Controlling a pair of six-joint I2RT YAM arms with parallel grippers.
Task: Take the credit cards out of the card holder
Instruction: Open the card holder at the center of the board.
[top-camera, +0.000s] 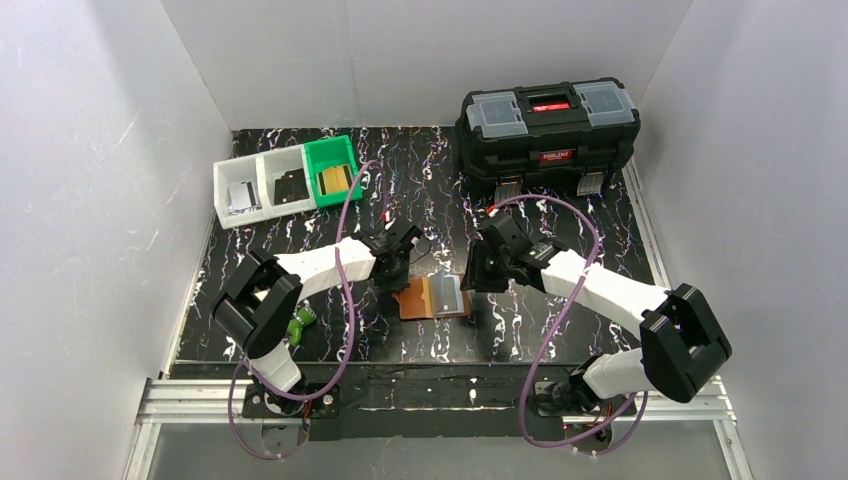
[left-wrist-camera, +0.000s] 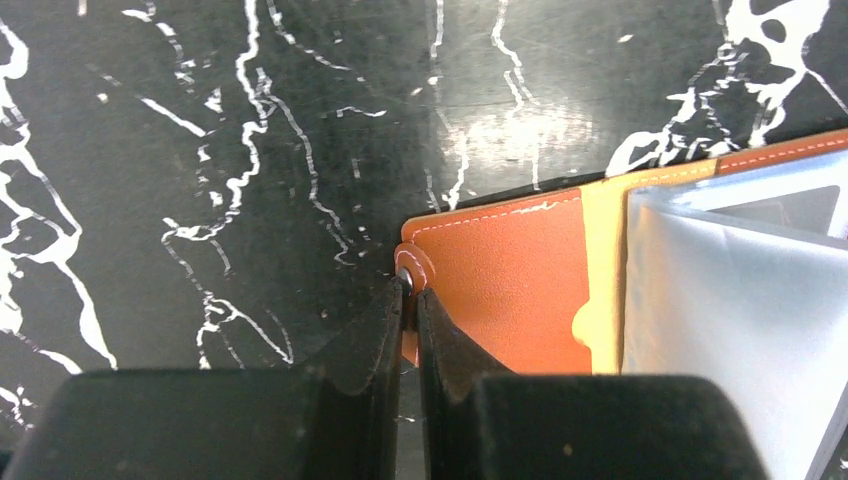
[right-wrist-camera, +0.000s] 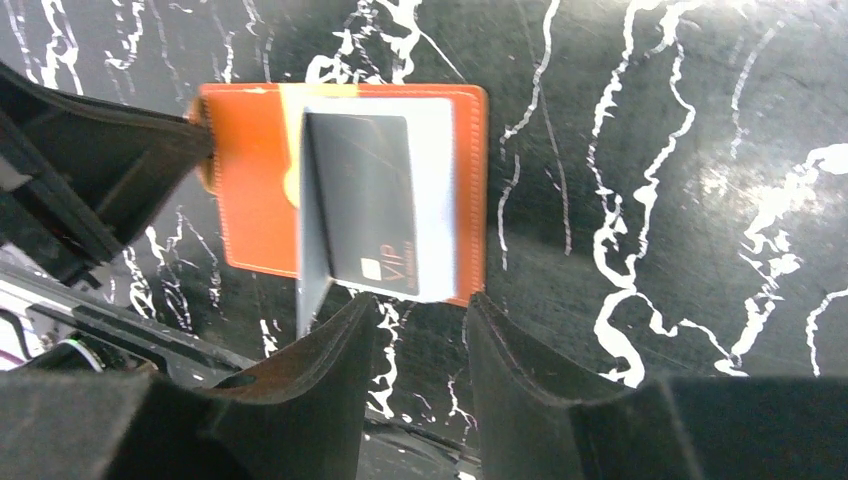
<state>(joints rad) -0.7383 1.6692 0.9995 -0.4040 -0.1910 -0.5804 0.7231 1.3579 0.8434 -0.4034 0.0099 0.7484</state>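
Note:
The card holder (top-camera: 432, 297) lies open on the black marbled table, orange-brown flap to the left and pale glossy pockets (left-wrist-camera: 720, 300) to the right. My left gripper (left-wrist-camera: 410, 290) is shut on the left flap's corner (left-wrist-camera: 500, 280), pinning it. In the right wrist view a dark credit card (right-wrist-camera: 365, 200) marked VIP sits inside a clear pocket, and one pocket leaf stands up. My right gripper (right-wrist-camera: 420, 305) is open at the holder's (right-wrist-camera: 250, 190) edge, its fingertips just short of the pockets with nothing between them. In the top view it (top-camera: 470, 285) hovers at the holder's right side.
A big black toolbox (top-camera: 547, 125) stands at the back right. Two white bins (top-camera: 262, 187) and a green bin (top-camera: 333, 168) sit at the back left with flat items inside. A small green object (top-camera: 300, 322) lies by the left arm.

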